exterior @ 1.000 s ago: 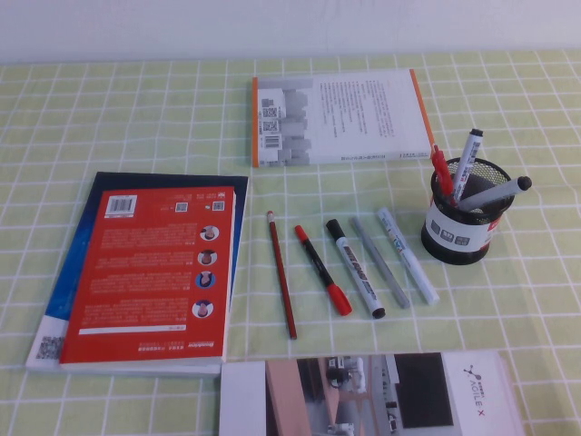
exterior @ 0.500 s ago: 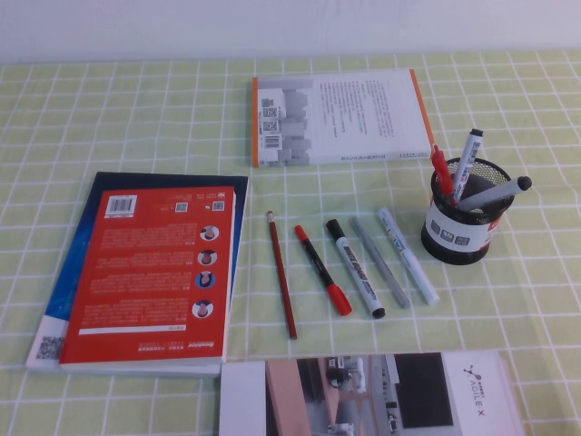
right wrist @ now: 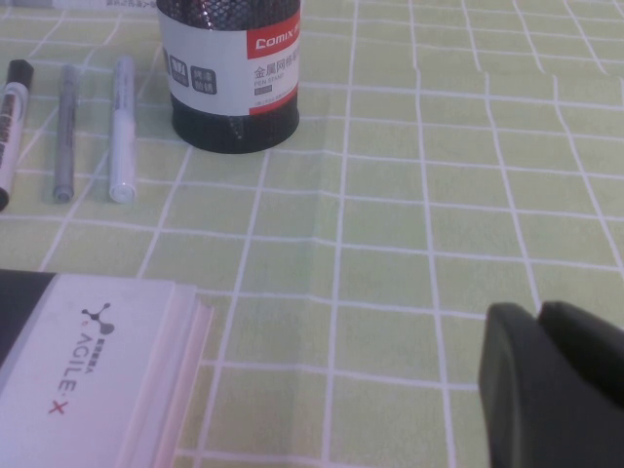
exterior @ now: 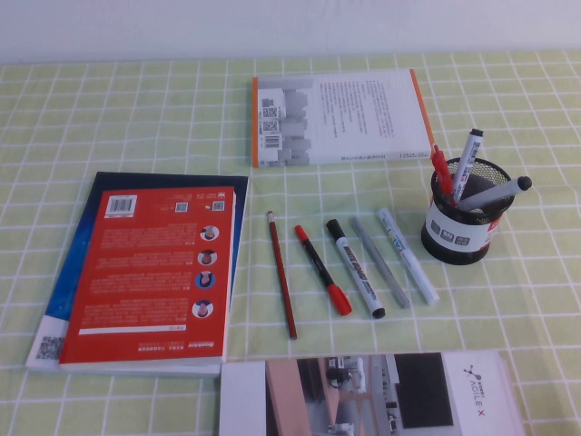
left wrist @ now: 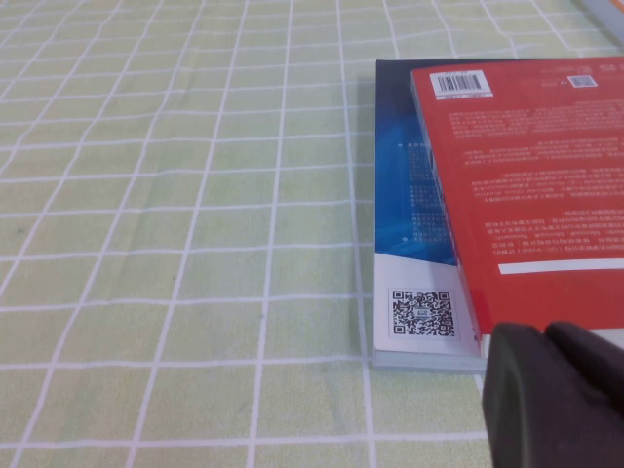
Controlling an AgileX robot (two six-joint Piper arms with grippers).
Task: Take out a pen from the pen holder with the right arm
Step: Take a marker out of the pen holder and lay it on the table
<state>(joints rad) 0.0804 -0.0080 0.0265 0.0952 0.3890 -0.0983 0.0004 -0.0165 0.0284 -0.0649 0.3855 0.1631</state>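
The pen holder [exterior: 461,222], a black mesh cup, stands on the right side of the table, and three pens poke out of its top. A red pen [exterior: 442,171] leans toward the far left. A white marker [exterior: 467,156] stands nearly upright, and a grey marker [exterior: 496,193] tips low to the right with its dark cap past the rim.

The right gripper [right wrist: 538,322] is clenched and holds nothing. It hovers low over the checked cloth [exterior: 136,136] at the near right, outside the high view. From there the pen holder [right wrist: 231,78] lies farther away and to the left, well apart, with bare cloth between. This arm is clearly the nearer one. The pens' long axes point up and outward, so the reach likely has to climb above the rim and come down on a shaft, after the fingers part.

A row of loose pens [exterior: 355,268] lies just left of the cup, and a white booklet [exterior: 472,391] sits at the near edge. The left gripper [left wrist: 546,336] is also closed and empty, at the near corner of the red book [exterior: 150,272] on the left. A white book [exterior: 340,116] lies at the far side.
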